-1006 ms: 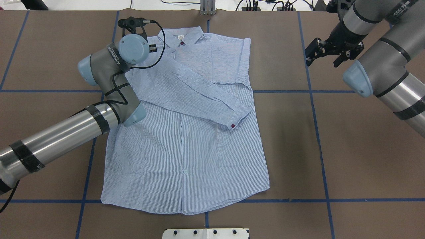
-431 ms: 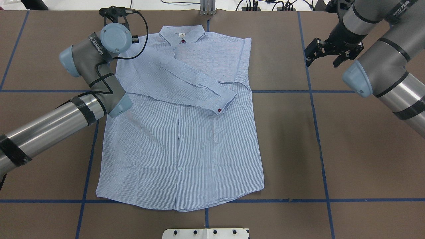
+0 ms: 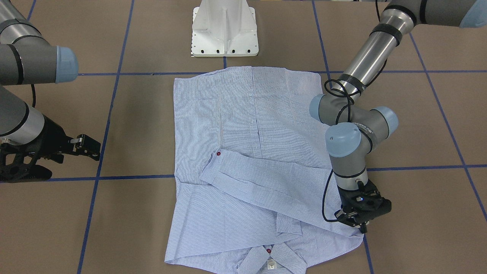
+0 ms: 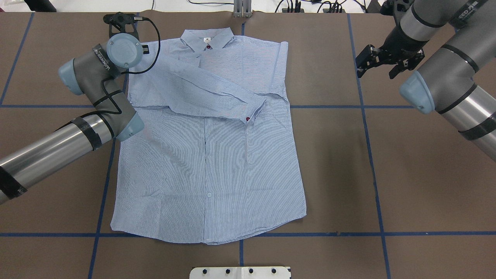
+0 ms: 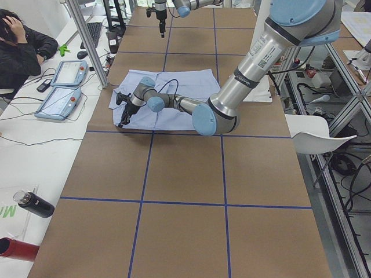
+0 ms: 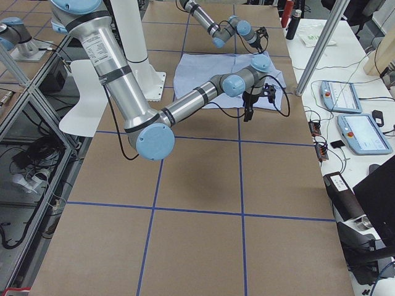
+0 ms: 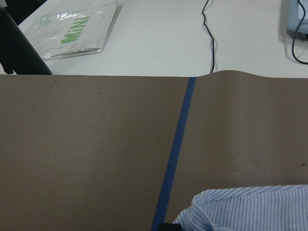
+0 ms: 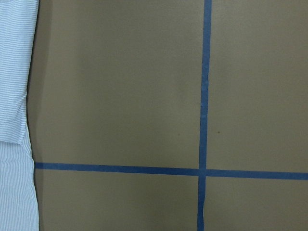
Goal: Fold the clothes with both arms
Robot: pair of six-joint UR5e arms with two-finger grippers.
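The shirt (image 4: pixel 209 162) lies flat and front up on the brown table (image 4: pixel 426 186), its collar (image 4: pixel 207 38) at the far edge from the robot and its hem near the robot's base. One long sleeve (image 4: pixel 201 87) is folded slantwise across the chest, and its cuff (image 4: pixel 254 110), with a dark red button, rests about the middle of the shirt. The left gripper (image 3: pixel 359 222) points down at the shirt's far left shoulder corner, closed on the edge of the cloth there; the left wrist view shows a bunched bit of striped fabric at its lower edge. The right gripper (image 4: pixel 378 68) hangs above bare table well to the right of the shirt, its jaws apart and holding nothing. Blue tape lines (image 4: pixel 370 155) cross the table in a grid
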